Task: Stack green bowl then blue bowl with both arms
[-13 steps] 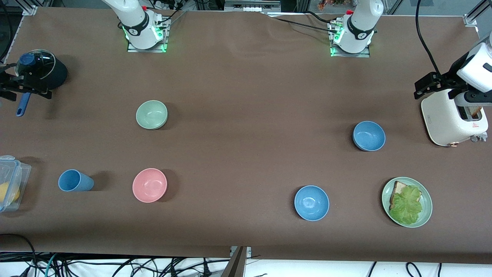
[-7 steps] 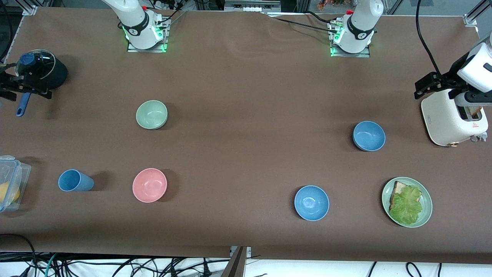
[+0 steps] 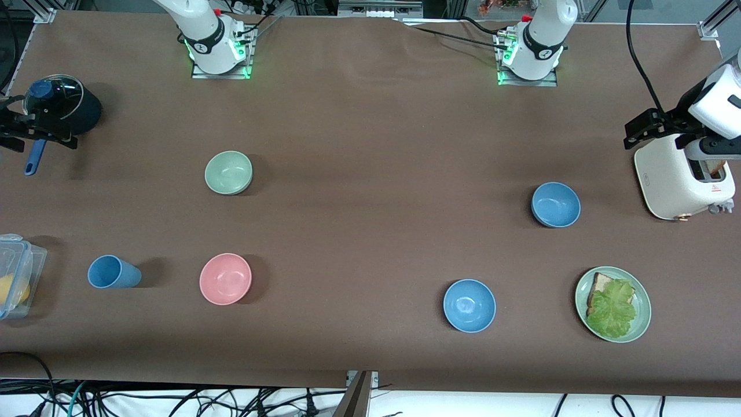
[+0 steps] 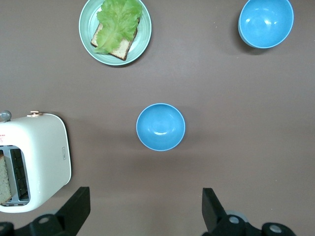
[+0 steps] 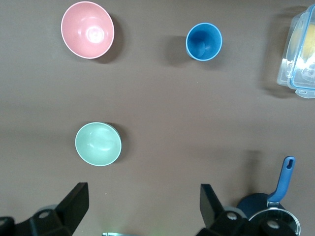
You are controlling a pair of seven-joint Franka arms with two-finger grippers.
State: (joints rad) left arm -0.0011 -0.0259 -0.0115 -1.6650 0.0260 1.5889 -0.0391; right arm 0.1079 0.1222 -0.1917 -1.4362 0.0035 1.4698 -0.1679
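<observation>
- Brown table cloth (image 3: 370, 145) is spread wide, and the green bowl (image 3: 228, 172) is set on it toward the right arm's end, well in from the edges, with nothing stacked in it yet.
- Two blue bowls are seen toward the left arm's end: one blue bowl (image 3: 556, 204) farther from the front camera, and a second blue bowl (image 3: 469, 305) close to the front edge. They look the same, so the wrong one could be picked.
- The right gripper (image 5: 142, 209) is held high over the edge at the right arm's end, above a black pot (image 3: 61, 107), with its jaws spread wide and nothing held.
- The left gripper (image 4: 145, 209) is held high by the toaster (image 3: 683, 176) at the other end edge, jaws also wide and empty.
- A pink bowl (image 3: 225, 278) and a blue cup (image 3: 113, 272) are placed nearer the front edge than the green bowl. They could be bumped on a low reach.
- A bowl rim is thin and sloped, so it could slip if pinched badly.
- The plate with bread and lettuce (image 3: 613, 304) could be knocked near the front corner.
</observation>
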